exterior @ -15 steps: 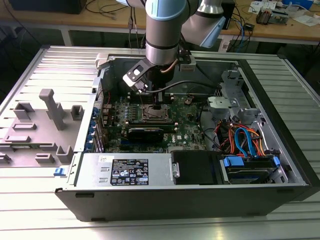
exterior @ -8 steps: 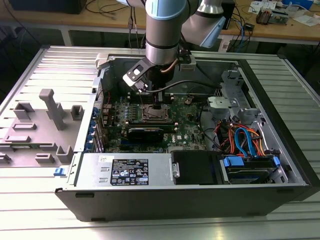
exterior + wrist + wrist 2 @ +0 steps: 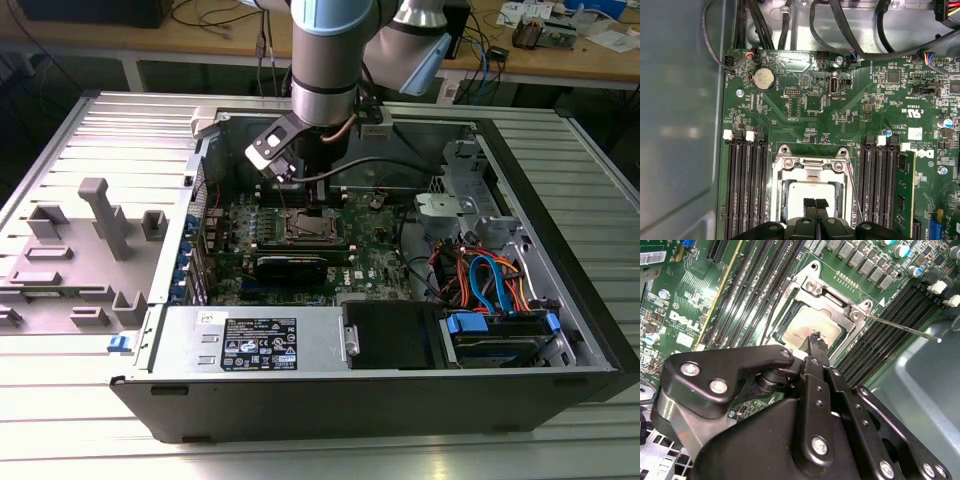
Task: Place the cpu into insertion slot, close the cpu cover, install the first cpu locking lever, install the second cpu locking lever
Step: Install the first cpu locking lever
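1. Evidently my gripper (image 3: 815, 204) was pinched shut, empty, over the cpu (image 3: 799, 196).
2. It sat in the insertion slot (image 3: 775, 190), 12 o'clock of the black card (image 3: 290, 266).
3. I feared any downward slip could scratch it.

I see a ribbed metal table (image 3: 60, 440) up front, with a cluttered wooden bench (image 3: 90, 38) behind it.

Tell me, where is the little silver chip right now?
In the first wrist view, the cpu sits in the insertion slot at the motherboard's middle, framed by the cpu cover, between two banks of memory slots, right beneath the gripper.
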